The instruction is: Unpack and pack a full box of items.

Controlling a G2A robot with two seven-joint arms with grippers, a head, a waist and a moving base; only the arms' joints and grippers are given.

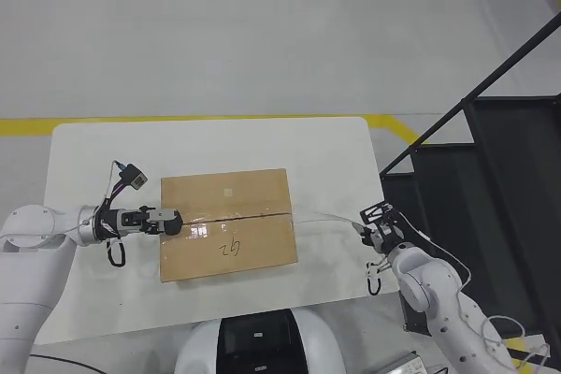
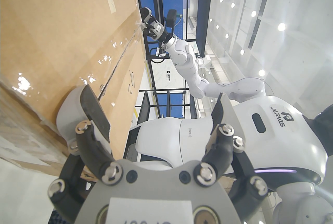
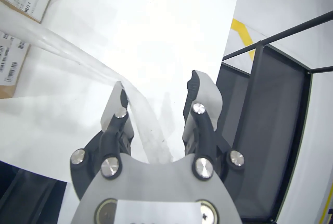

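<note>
- At the middle of the worktop [image 1: 206, 145] sat one closed cardboard box [image 1: 226, 222], its seam running left to right.
- One clear tape strip [image 1: 323, 218] stretched right from that seam to the right end effector [image 1: 366, 233], whose fingers were apart, with the tape clinging to one.
- The left end effector [image 1: 171, 222], also spread, touched the box's left edge.

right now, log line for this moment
box closed | tape strip runs box to right gripper, open | left gripper open at box end
</note>
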